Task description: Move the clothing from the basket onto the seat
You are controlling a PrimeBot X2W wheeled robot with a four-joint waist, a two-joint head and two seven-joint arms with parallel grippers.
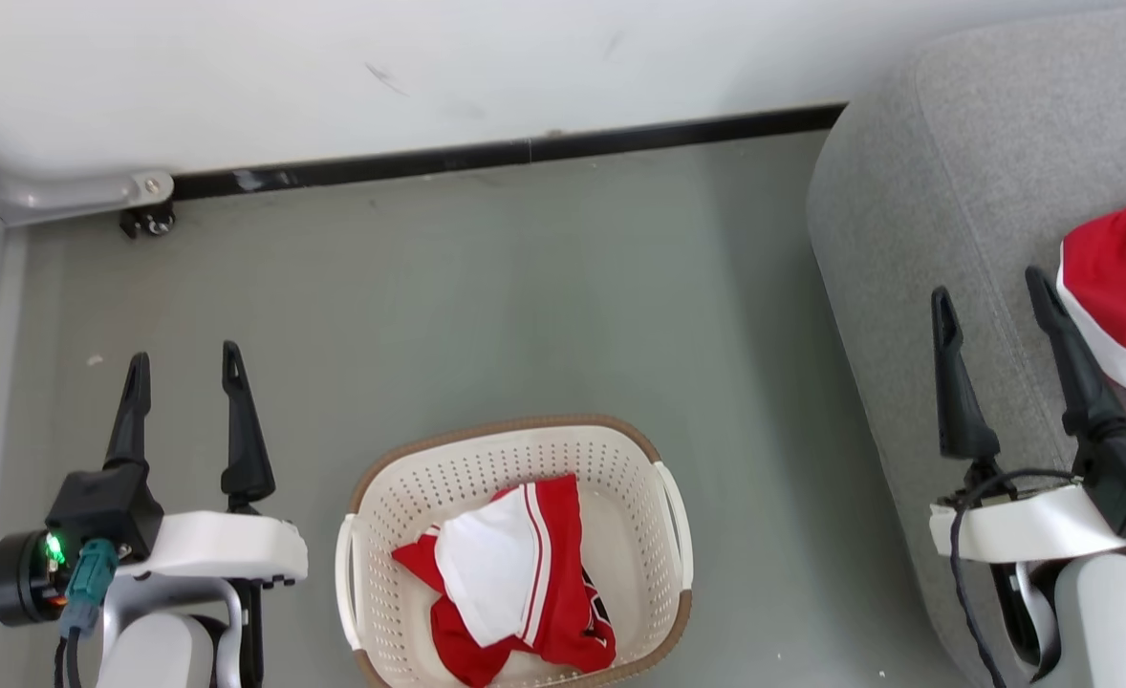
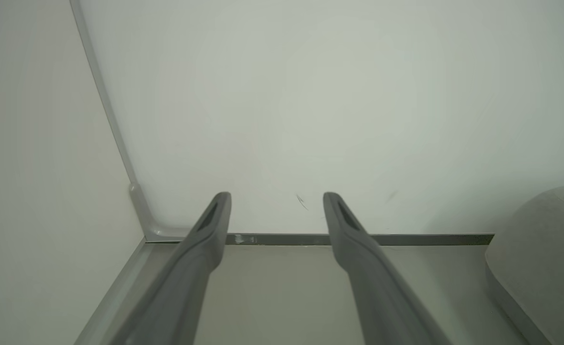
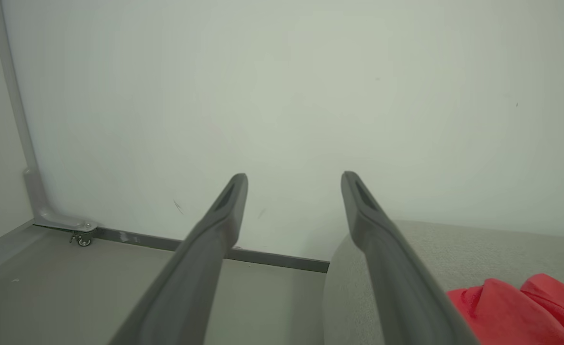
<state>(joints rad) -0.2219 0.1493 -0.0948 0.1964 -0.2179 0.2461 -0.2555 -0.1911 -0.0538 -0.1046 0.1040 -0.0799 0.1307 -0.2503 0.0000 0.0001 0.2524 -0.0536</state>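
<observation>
Floor (image 1: 525, 287): 1 basket (image 1: 506, 427), 1 seat (image 1: 907, 191), 2 garments (image 1: 525, 573) (image 1: 1122, 287).

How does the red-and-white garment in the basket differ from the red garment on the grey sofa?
Place: the crumpled red-and-white garment lies in the cream perforated plastic basket; the red garment with a white edge lies on the light-grey fabric sofa.
Look: the basket garment shows a broad white panel; the sofa garment is mostly red.
Both are soft red-and-white cloth.
</observation>
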